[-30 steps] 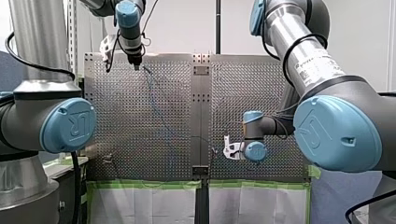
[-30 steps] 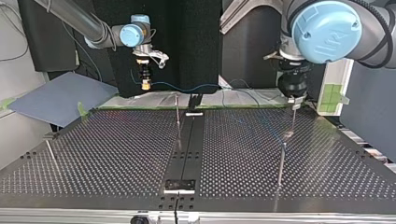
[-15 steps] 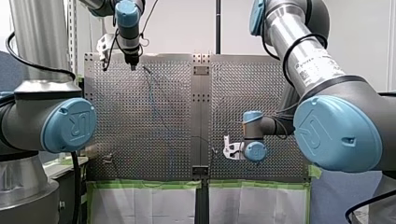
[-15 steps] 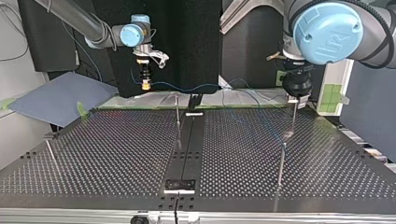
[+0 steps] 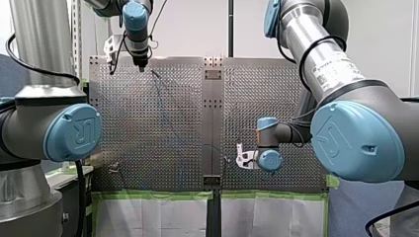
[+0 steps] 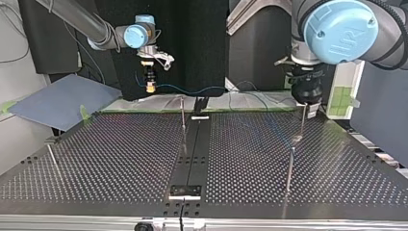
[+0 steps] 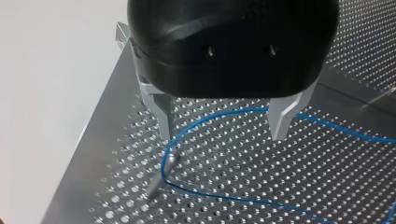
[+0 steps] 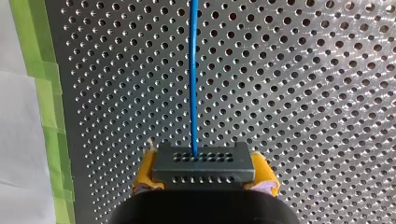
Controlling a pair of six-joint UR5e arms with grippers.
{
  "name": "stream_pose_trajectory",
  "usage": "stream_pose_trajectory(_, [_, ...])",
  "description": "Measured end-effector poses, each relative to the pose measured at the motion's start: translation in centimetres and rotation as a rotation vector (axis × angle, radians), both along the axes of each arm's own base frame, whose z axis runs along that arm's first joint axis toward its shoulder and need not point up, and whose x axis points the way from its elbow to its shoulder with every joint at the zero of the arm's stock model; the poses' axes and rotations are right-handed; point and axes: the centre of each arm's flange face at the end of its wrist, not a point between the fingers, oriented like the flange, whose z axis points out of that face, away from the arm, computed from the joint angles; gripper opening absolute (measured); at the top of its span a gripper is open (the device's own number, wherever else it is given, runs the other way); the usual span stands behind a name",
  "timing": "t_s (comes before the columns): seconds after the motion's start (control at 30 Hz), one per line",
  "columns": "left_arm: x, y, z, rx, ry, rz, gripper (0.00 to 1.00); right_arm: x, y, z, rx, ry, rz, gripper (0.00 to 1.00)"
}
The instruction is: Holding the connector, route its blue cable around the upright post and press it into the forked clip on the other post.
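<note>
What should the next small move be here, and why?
Probably lift my left gripper clear: its fingers stand open and hold nothing, while the blue cable already curves around the post beneath it. My right gripper is shut on the connector, so it could then draw the cable onward.

The left arm and right arm are silver tubes with pale-blue caps marked UR and black cables. The left gripper has black housing, 2 screws and 2 metal fingers; the right gripper, yellow pads.
</note>
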Motion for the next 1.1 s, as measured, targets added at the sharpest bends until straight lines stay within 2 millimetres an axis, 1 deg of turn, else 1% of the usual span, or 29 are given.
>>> stream_pose_trajectory(0.33, [1.1,0.1,0.3,0.077,-0.062,0.018,1.0,0.0,0.0,0.0,0.002,-0.004,0.001,0.0])
stream_pose_trajectory(0.53, [2.4,0.0,-0.5,0.134,-0.072,0.047,1.0,-0.1,-0.2,0.0,0.002,-0.015,0.002,0.0])
stream_pose_trajectory(0.7, [3.1,-0.6,-1.0,0.166,-0.086,0.032,1.0,-0.2,-0.2,0.0,0.005,-0.016,0.001,0.0])
stream_pose_trajectory(1.1, [4.9,-2.8,-1.6,0.229,-0.141,-0.079,1.0,-0.2,-0.2,0.0,0.008,-0.015,0.001,0.0])
